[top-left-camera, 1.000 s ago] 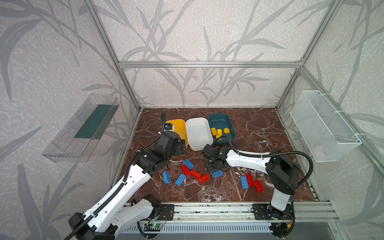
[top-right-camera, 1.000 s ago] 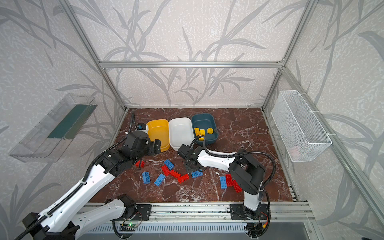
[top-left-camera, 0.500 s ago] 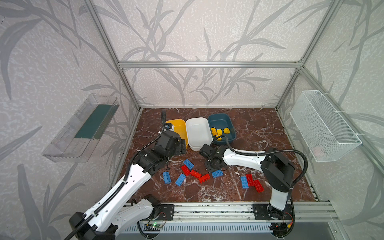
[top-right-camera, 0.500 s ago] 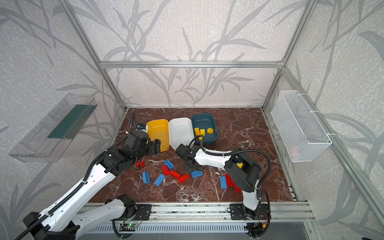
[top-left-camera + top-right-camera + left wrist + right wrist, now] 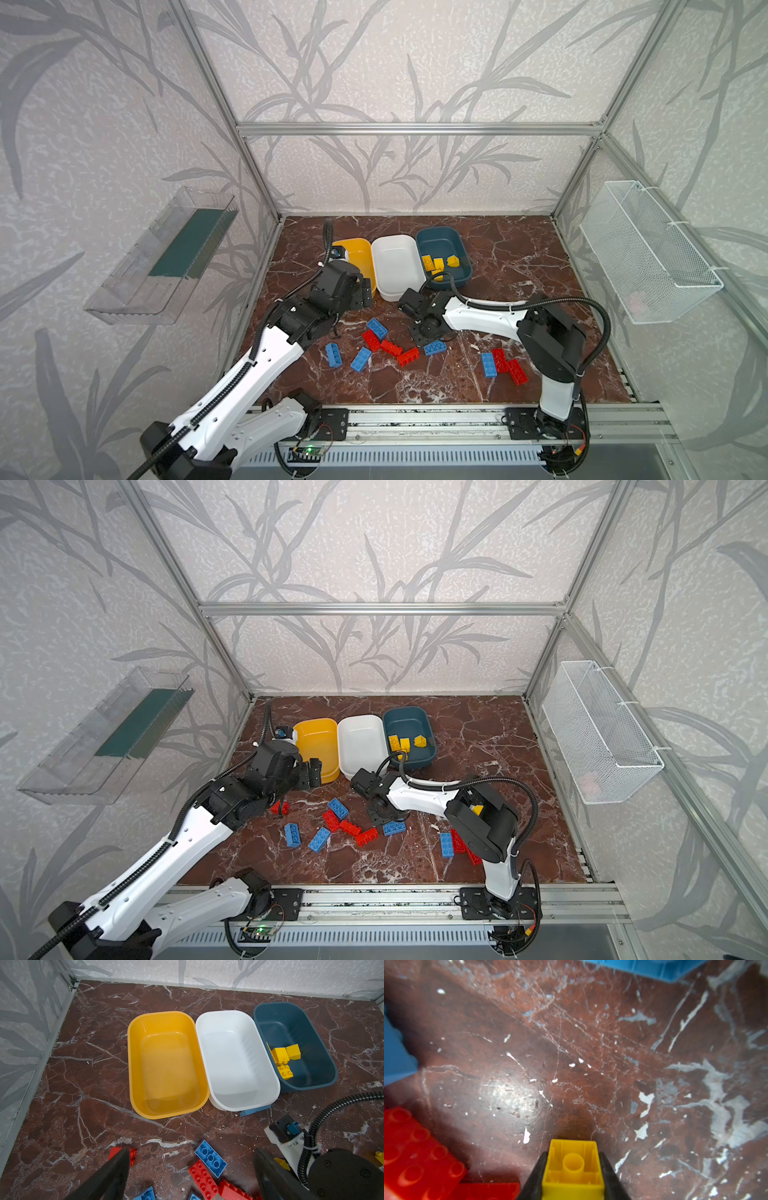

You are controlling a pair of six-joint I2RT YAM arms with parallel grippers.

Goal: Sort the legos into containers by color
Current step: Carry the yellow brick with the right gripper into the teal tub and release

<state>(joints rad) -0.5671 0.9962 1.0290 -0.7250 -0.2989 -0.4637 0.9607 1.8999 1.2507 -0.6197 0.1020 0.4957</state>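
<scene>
**Figure. Pick of a yellow piece during colour sorting, seen from the front of the cell.**

The right gripper is low over the brown marble-patterned floor. Its jaws are closed against two opposite side walls of a small yellow hollow plastic brick, whose open underside faces the wrist camera. Whether the brick has left the floor cannot be told.

The piece looks rigid, very light and glossy. The flat side walls are probably the best place to hold it, since studs or corners would likely let it twist or slip out.

The left gripper hangs wide open and empty beside the near end of the yellow plastic tub.

That tub and the white plastic tub next to it both hold nothing. The dark teal-blue plastic tub holds several yellow bricks, so it appears to be where the held piece belongs.

Red and blue studded bricks lie loose on the floor in front of the tubs. One blue brick shows at the near edge of the white tub.
</scene>
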